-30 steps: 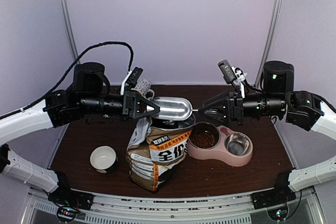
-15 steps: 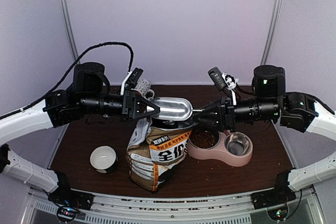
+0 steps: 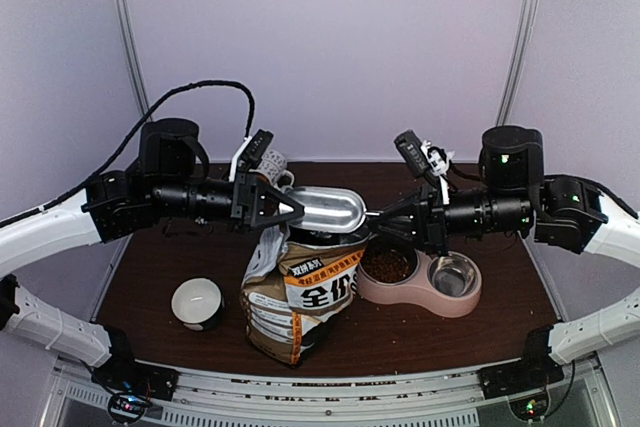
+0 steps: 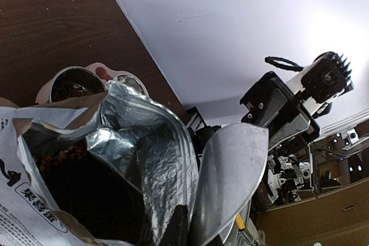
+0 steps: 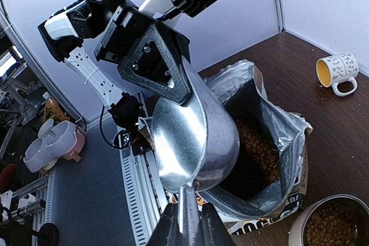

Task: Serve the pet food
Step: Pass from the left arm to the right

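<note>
A metal scoop hangs level over the open printed bag. My left gripper is shut on the scoop's bowl end. My right gripper meets it from the right. In the right wrist view my right gripper has both fingers pressed against the scoop's thin handle, and the scoop's bowl looks empty. Pet food lies deep inside the bag. More pet food fills the left cup of the pink double bowl; its right steel cup is empty.
A white cup stands at the front left of the brown table. A patterned mug lies at the back behind the left arm. The double bowl sits right beside the bag, under my right wrist.
My right arm has slid left to the scoop's handle and its jaws have closed on it. The left arm, scoop and bag have stayed put.
</note>
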